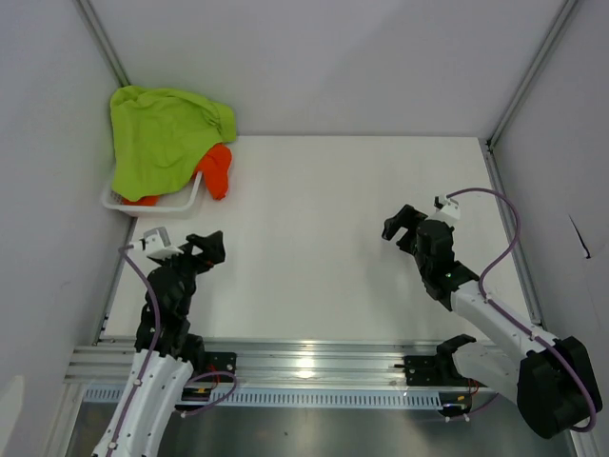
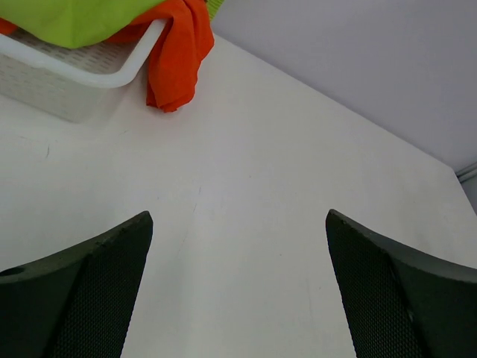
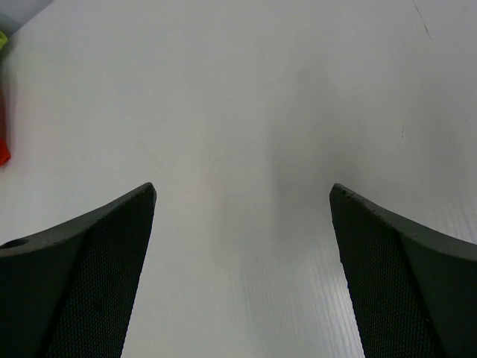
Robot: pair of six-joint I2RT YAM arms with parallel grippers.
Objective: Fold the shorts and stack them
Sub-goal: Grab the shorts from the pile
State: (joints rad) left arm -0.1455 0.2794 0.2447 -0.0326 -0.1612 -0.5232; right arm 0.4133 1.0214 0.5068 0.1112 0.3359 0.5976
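Note:
The lime green shorts (image 1: 162,138) lie bunched over the white mesh basket (image 1: 152,207) at the far left corner. The orange shorts (image 1: 218,169) lie under them and hang over the basket's right rim onto the table; both also show in the left wrist view, green (image 2: 74,19) and orange (image 2: 179,52). My left gripper (image 1: 203,248) is open and empty, a little in front of the basket. My right gripper (image 1: 403,225) is open and empty over the right middle of the table. A sliver of orange shows at the left edge of the right wrist view (image 3: 3,142).
The white table (image 1: 324,238) is bounded by grey walls at the back and both sides. A metal rail (image 1: 304,362) with the arm bases runs along the near edge. The basket rim (image 2: 89,63) stands close ahead of the left gripper.

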